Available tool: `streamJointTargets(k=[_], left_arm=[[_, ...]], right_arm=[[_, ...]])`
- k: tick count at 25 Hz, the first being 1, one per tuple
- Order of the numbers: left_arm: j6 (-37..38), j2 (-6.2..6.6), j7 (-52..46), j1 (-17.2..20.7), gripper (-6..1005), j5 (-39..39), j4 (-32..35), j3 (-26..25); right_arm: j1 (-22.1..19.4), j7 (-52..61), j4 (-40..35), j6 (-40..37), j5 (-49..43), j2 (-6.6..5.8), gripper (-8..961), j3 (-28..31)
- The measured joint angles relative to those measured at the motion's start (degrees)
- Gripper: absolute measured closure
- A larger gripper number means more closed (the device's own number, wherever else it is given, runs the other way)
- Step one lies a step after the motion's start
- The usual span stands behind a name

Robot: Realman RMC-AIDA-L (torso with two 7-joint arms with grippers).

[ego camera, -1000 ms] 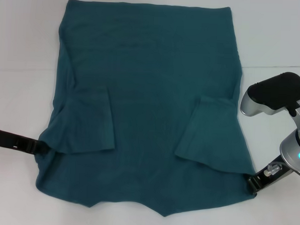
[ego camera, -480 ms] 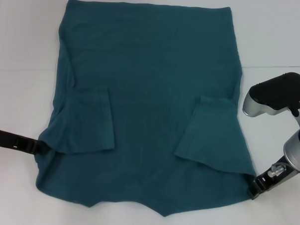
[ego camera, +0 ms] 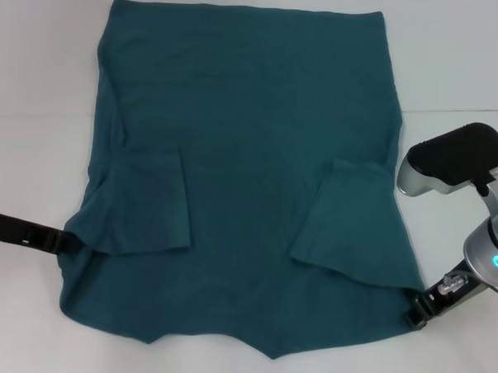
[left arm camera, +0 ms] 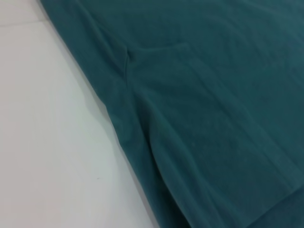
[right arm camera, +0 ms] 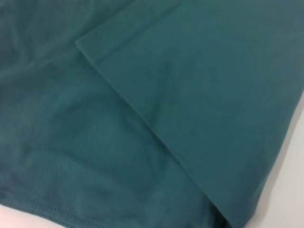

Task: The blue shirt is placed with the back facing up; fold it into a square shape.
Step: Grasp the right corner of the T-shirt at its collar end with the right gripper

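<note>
Both sleeves of the shirt [ego camera: 242,153] lie folded in, body unfolded, with left claw [ego camera: 65,243] and right claw [ego camera: 415,309] at its edges, grip unclear

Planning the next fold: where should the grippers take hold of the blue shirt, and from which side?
Probably at the two near shoulder corners of the blue shirt, each from its outer side. The sleeves are already folded in, and the left gripper and right gripper sit at those edges, so lifting there should carry the near end toward the far hem.
</note>
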Motion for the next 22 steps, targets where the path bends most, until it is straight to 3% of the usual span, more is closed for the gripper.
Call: streamJointTargets(k=[11, 16, 22], left_arm=[[0.00, -0.06, 0.03, 0.00, 948, 0.04, 0.00, 0.00], [0.01, -0.06, 0.10, 0.03, 949, 0.04, 0.00, 0.00], [0.23, -0.05, 0.14, 0.14, 949, 0.01, 0.00, 0.00]], right_arm=[[0.58, -0.59, 2.43, 1.82, 1.35, 0.03, 587, -1.68], [0.47, -0.63, 2.78, 2.49, 1.66, 0.04, 820, -1.71], [-0.01, -0.96, 1.33, 2.50, 1.79, -0.05, 896, -1.37]])
